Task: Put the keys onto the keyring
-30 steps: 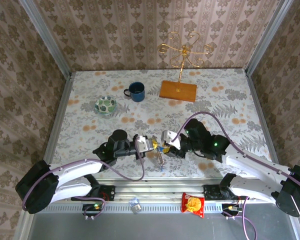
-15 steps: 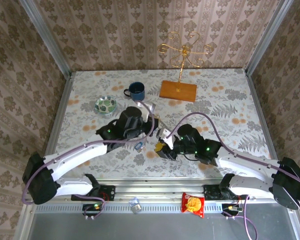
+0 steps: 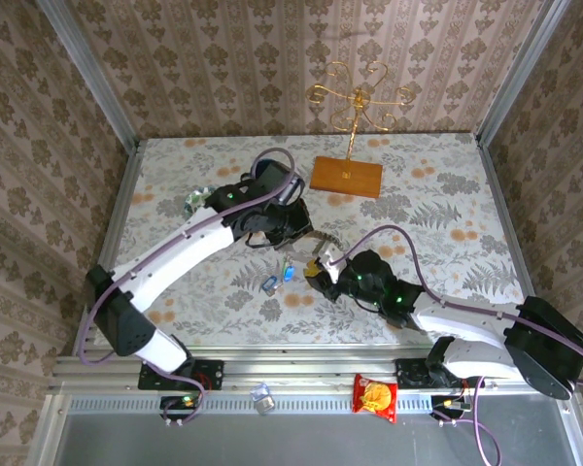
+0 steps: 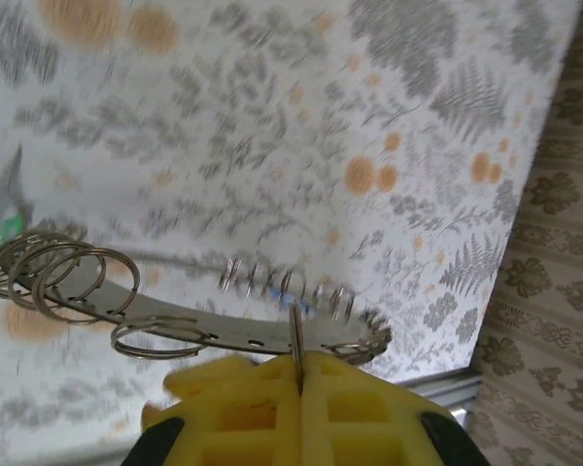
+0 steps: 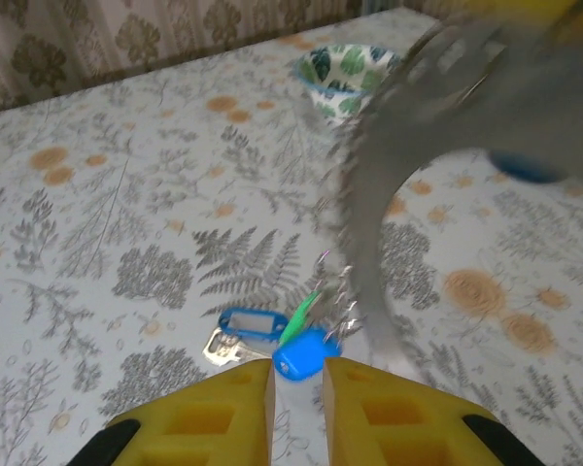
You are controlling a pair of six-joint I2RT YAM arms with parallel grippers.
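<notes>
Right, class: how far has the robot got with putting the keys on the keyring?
Done: the left gripper is shut on the keyring. In hand: the right gripper sits at a blue-tagged key, but whether it grips it is unclear. Left: one blue-tagged key lies on the table, and a green and a blue tag hang from the keyring's rings.

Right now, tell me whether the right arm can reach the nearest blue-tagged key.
Probably yes: the right gripper sits just behind the blue-tagged key, jaws slightly apart, nothing between. The keyring held by the left gripper hangs close beside it.
</notes>
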